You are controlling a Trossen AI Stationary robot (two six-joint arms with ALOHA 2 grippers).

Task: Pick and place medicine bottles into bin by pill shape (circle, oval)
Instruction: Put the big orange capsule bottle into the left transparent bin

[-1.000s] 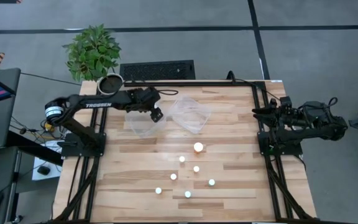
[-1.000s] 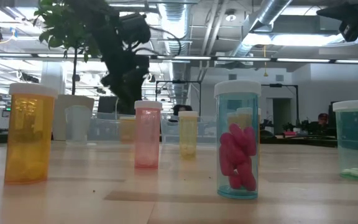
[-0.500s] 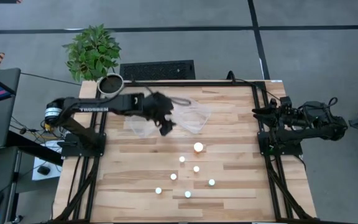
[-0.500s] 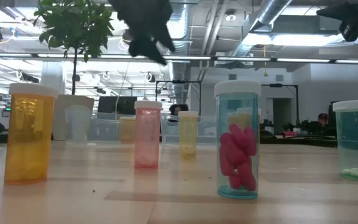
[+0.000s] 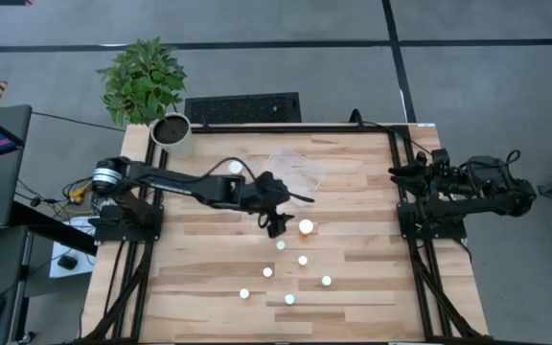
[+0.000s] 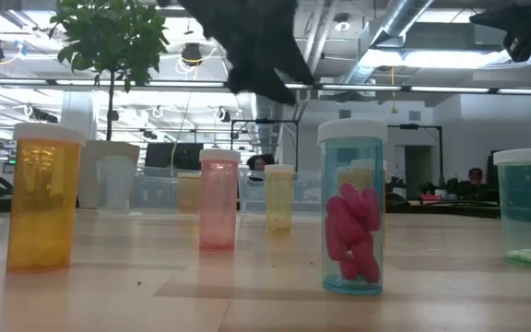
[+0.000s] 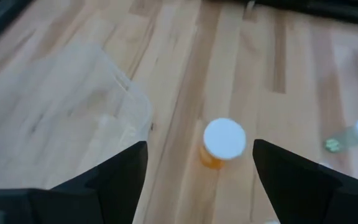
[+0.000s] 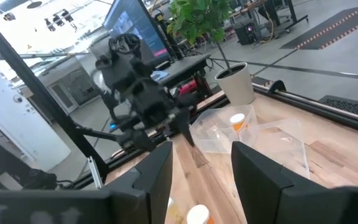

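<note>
Your table point(image 5: 353, 192) carries two clear trays point(image 5: 295, 174) near twelve o'clock and seven capped bottles point(image 5: 288, 299) from centre toward six. The stretched left arm holds its left gripper point(image 7: 199, 163), fingers apart and empty, above the orange bottle point(image 7: 221, 143); a skewed descent could topple it. The right gripper point(image 8: 201, 163) waits at three o'clock, fingers parted.

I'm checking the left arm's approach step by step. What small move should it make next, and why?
Probably move right and toward the front while lowering. The left gripper hangs open above the table, and an orange medicine bottle with a white cap stands upright between its fingers in the wrist view, not yet gripped. One bottle already lies in a clear tray.
</note>
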